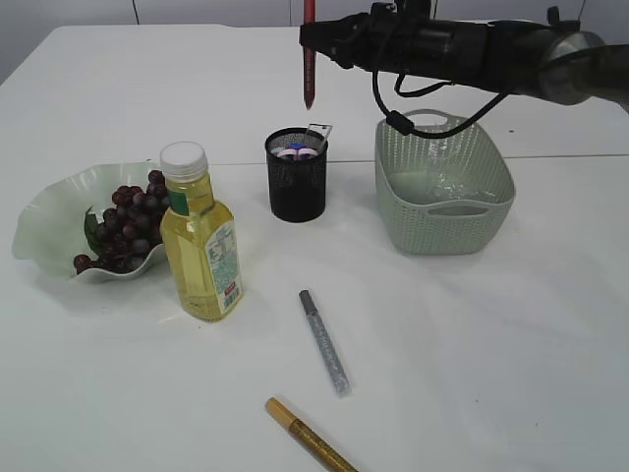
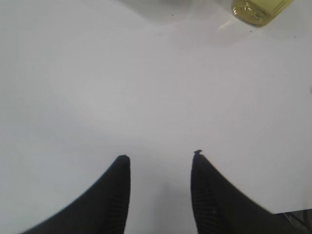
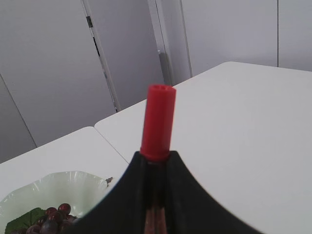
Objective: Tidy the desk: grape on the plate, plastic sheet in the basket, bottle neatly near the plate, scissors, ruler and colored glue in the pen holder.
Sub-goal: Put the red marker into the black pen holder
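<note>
A: Status by item, largest first. Basket (image 1: 444,202): one, pale green; something clear and glossy appears to lie on its floor, probably the plastic sheet, though this cannot be confirmed. Plate (image 1: 49,221): one, with one grape bunch (image 1: 126,224) on it; step complete. Bottle (image 1: 200,236): one, upright, just beside the plate; step judged complete.

B: Pen holder?

A: Pen holder (image 1: 296,175): one, black mesh, between bottle and basket. A clear strip that may be the ruler (image 1: 320,136) leans at its rim; blue and white shapes show inside, not identifiable. Scissors cannot be confirmed.

B: Glue count?

A: Three sticks. Red glue stick (image 1: 309,54): pinched upright in the right gripper (image 3: 155,158), its tip above the holder and slightly to the right, not yet inserted. Silver glue stick (image 1: 324,340) and gold glue stick (image 1: 307,437): both flat on the table (image 1: 511,374), well apart from the holder.

B: Left gripper?

A: Left gripper (image 2: 160,161): jaws spread, empty, above bare table.

B: Remaining?

A: Judged: three insertions.
</note>
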Available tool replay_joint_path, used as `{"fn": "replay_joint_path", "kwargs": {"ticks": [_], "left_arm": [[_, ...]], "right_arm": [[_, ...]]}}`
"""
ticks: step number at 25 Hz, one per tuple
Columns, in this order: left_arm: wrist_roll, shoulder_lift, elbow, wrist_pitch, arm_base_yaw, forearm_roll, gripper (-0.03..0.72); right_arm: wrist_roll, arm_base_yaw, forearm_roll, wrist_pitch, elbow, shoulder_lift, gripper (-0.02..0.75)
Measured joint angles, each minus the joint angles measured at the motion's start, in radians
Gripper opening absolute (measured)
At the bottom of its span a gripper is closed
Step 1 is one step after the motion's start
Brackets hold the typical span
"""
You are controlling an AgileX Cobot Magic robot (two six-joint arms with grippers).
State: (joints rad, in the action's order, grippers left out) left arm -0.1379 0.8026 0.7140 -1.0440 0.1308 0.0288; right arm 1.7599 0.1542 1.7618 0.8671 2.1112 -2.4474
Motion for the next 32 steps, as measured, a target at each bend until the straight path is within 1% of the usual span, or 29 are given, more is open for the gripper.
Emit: {"fn": "replay_joint_path", "kwargs": {"ticks": [9,14,21,24,28,29,30,32], "left_arm": [[0.000,0.000,0.000,-0.007,0.000,0.002,0.307],[0.000,0.000,0.000,-0.007,0.000,0.002,0.307],[0.000,0.000,0.000,-0.007,0.000,0.002,0.307],[0.000,0.000,0.000,-0.007,0.000,0.002,0.307],[0.000,0.000,0.000,-0.007,0.000,0.006,0.307],[0.000,0.000,0.000,-0.007,0.000,0.011,0.307],[0.000,0.000,0.000,-0.007,0.000,0.015,0.307],[0.000,0.000,0.000,-0.007,0.000,0.022,0.307]], "right_arm": [[0.002,0.000,0.004,0.006,0.075,-0.107,0.046],[0.020,0.000,0.004,0.007,0.077,-0.143,0.052],[0.027,0.002,0.004,0.041,0.085,-0.170,0.094],[0.026,0.002,0.004,0.050,0.089,-0.170,0.150],[0.029,0.002,0.004,0.054,0.091,-0.170,0.301],[0.029,0.002,0.004,0.054,0.091,-0.170,0.327],[0.029,0.002,0.004,0.054,0.091,-0.170,0.349],[0.029,0.002,0.004,0.054,0.094,-0.170,0.365]]}}
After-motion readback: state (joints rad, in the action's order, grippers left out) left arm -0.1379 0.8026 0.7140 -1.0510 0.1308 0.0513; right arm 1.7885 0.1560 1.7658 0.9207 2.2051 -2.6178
